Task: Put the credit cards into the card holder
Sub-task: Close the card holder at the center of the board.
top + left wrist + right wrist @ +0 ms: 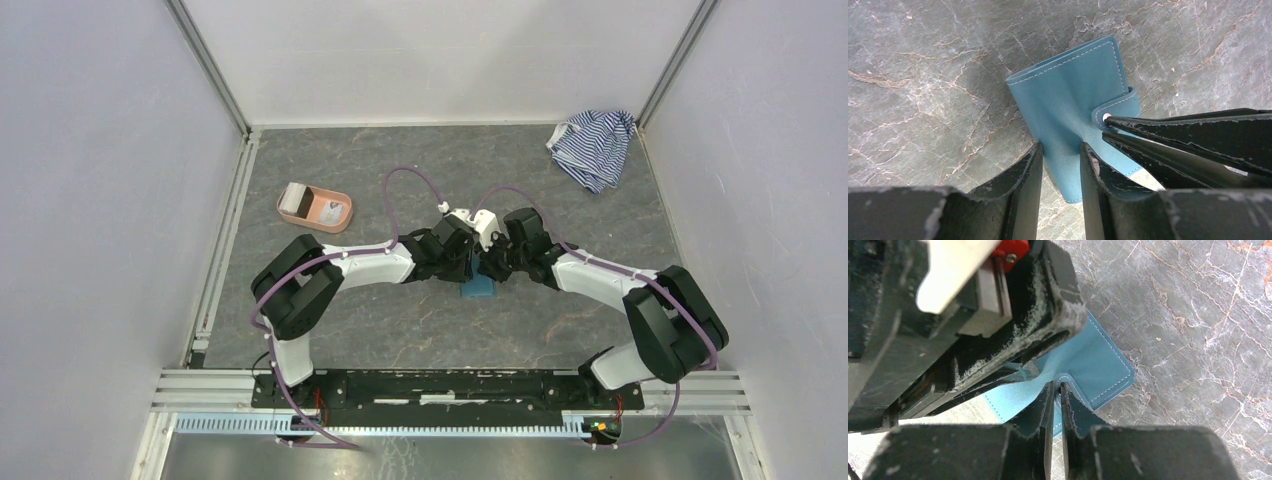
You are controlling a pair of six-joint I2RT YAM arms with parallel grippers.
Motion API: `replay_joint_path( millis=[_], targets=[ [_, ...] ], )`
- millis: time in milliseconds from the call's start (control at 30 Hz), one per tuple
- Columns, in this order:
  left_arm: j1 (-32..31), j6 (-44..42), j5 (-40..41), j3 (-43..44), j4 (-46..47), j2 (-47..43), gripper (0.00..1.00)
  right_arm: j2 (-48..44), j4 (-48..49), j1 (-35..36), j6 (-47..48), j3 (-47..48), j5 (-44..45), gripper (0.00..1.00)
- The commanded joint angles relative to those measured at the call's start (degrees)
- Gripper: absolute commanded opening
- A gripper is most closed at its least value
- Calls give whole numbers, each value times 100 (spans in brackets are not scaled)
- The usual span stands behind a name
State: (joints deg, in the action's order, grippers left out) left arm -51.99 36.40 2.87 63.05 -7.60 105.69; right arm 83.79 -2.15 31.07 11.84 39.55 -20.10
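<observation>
Left wrist view: left hand (1062,150) pinches the teal-blue leather folding card holder (1068,85); right hand (1105,126), narrow, nips its snap tab (1120,102), best peeled gently, body pinned

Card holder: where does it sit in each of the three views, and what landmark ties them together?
Top external: the card holder at centre, mostly hidden where the two arms meet.
Left wrist: centre to lower middle, pinched in the left pincer.
Right wrist: centre, spreading right from the right pincer.
Shared landmark: the grey marbled table beneath it.
</observation>
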Motion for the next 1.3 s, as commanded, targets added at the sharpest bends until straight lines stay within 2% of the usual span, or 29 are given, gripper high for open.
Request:
replay_joint_path(
  millis=[0, 533, 1267],
  targets=[
    [-37, 165, -41, -64, -132, 229, 38, 166, -318, 121, 416, -4, -267, 15],
    [38, 243, -176, -194, 54, 185, 39, 260, -327, -284, 230, -157, -1064, 14],
    [125, 332, -261, -346, 245, 146, 39, 450, -347, -482, 295, -385, -1309, 10]
  ],
)
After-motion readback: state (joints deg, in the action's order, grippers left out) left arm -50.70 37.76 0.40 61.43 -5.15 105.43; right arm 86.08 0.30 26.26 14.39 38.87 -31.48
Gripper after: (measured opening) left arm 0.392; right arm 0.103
